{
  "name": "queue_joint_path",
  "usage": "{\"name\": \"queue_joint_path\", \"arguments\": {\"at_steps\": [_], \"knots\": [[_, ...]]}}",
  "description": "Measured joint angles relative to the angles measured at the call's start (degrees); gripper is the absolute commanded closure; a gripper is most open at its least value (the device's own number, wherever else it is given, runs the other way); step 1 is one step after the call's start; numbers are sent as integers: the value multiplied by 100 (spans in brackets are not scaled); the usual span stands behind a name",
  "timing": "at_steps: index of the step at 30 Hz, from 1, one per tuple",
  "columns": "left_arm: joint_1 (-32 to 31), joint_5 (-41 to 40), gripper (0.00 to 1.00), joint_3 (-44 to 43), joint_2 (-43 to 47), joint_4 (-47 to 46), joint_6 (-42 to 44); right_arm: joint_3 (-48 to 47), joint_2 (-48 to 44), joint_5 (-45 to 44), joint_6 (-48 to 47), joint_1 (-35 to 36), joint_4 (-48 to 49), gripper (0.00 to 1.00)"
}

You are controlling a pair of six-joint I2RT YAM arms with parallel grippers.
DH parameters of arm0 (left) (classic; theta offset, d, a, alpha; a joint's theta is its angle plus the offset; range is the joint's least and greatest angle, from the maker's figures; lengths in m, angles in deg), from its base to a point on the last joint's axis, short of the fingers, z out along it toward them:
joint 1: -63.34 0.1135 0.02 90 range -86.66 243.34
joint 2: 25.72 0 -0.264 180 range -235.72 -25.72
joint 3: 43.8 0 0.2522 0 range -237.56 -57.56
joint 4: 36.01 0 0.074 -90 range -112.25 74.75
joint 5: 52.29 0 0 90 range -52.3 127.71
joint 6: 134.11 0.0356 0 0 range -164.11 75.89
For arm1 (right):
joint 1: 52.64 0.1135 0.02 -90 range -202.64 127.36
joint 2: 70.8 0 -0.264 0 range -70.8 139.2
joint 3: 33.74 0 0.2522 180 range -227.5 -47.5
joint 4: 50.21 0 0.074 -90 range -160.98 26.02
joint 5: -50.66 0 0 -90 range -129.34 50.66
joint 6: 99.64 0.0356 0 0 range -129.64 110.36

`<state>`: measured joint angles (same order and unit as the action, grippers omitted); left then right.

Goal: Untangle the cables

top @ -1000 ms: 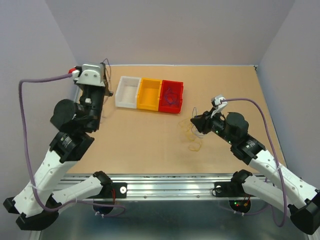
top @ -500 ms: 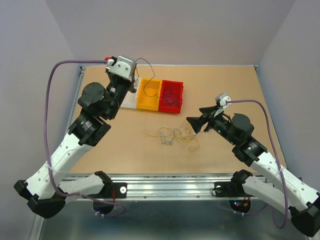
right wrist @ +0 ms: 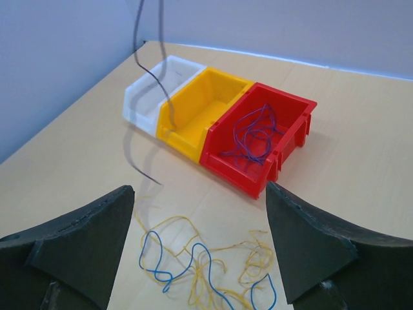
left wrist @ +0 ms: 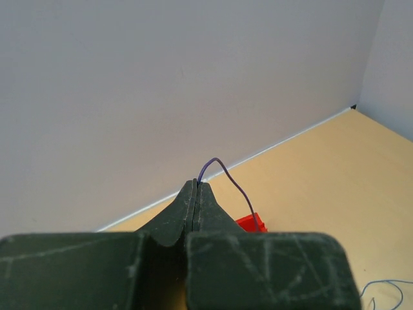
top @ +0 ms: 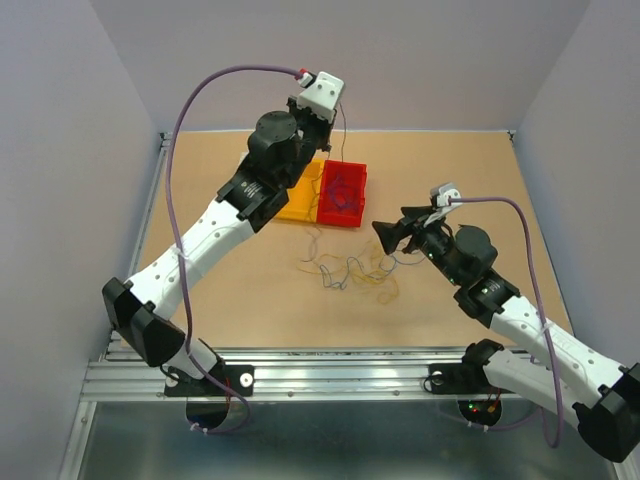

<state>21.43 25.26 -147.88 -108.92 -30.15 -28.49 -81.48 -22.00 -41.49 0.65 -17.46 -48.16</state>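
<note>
Left claw [left wrist: 195, 187] pinched on purple wire [left wrist: 222, 171], grey wall [left wrist: 161, 77] beyond. Right claw [right wrist: 200, 194] wide, empty; loose wires [right wrist: 193, 271] on tan table [right wrist: 361, 129] just ahead.

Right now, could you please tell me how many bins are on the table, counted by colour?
White bin: 1
Yellow bin: 1
Red bin: 1
Total: 3

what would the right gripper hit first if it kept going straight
Likely the wire hanging from the left claw, above the loose yellow and blue cables on the table; the red bin lies beyond. Depth is unclear.
</note>
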Motion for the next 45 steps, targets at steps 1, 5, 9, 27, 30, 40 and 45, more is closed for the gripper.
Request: {"name": "queue_joint_path", "arguments": {"at_steps": [1,5,9,27,30,40,45], "knots": [[0,-42,100,-96,-125,-4,-9,0,-4,-57,0,0,44,12],[0,-245,100,-619,-713,-31,-7,37,-76,-203,0,0,142,11],[0,-450,100,-1045,-1209,-42,24,151,-299,-343,-4,0,181,10],[214,-1032,100,-1709,-2031,136,186,-46,1641,-326,-632,0,874,0],[223,-1021,100,-1740,-2031,173,181,-297,2352,-297,-841,-9,1119,0],[223,-817,100,-1860,-2028,389,46,-1508,4435,205,-1657,-70,2424,12],[223,-754,100,-1860,-2028,472,13,-2116,5021,603,-1906,-192,2647,13]]}}
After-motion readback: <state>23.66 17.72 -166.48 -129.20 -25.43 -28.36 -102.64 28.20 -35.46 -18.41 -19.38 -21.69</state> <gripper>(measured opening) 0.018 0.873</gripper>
